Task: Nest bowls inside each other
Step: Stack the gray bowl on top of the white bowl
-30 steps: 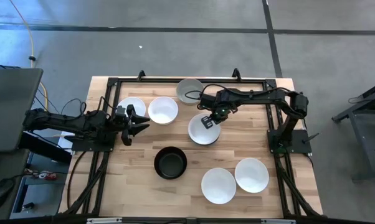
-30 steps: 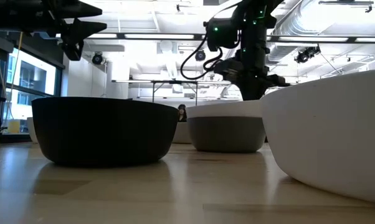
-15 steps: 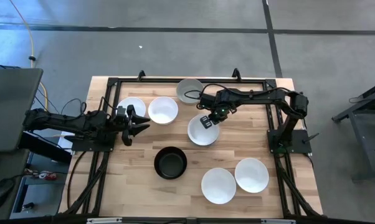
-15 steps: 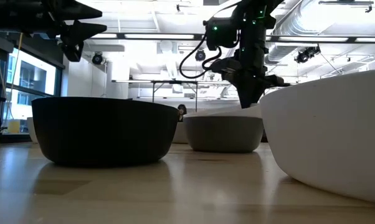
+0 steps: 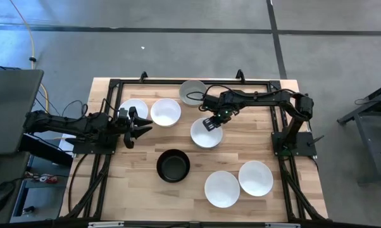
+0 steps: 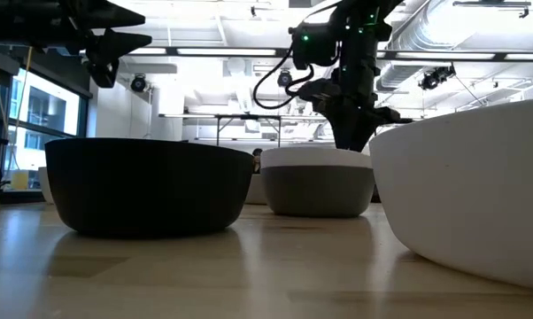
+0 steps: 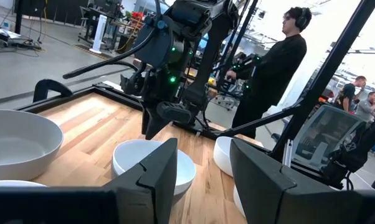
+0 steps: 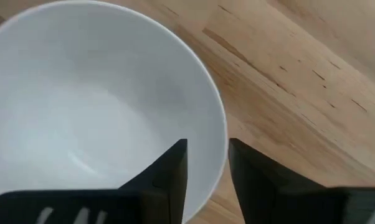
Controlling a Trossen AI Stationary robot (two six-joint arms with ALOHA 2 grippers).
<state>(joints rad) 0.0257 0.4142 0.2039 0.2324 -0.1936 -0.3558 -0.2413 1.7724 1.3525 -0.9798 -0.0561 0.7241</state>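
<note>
Several bowls stand on their bases on the wooden table (image 5: 266, 136). Two white ones (image 5: 133, 109) (image 5: 166, 112) are at the far left, a grey one (image 5: 192, 92) at the far edge, a black one (image 5: 173, 165) in the middle and two white ones (image 5: 222, 189) (image 5: 256, 178) near the front right. My right gripper (image 5: 210, 122) is part open at the rim of a white bowl (image 5: 206, 134) at the table's middle. My left gripper (image 5: 140, 125) is open and empty above the table, beside the two left bowls. My right gripper has the white bowl's rim (image 8: 220, 140) on its far side, one finger (image 8: 169, 171) inside the bowl and one (image 8: 253, 177) outside. The fingers come from above, pointing down. The bowl stands about level, inside a grey bowl.
A black frame (image 5: 178, 81) runs round the table's edges. The arm bases stand at the left (image 5: 83, 136) and right (image 5: 292, 139). A person (image 7: 271, 74) stands beyond the table. Bare wood lies at the near left (image 5: 130, 183).
My right gripper has opened partway at the white bowl's rim and has hardly moved. In the low view the bowl's raised edge has come down level, while the grey bowl under it has stayed on the table. My left arm has kept still.
</note>
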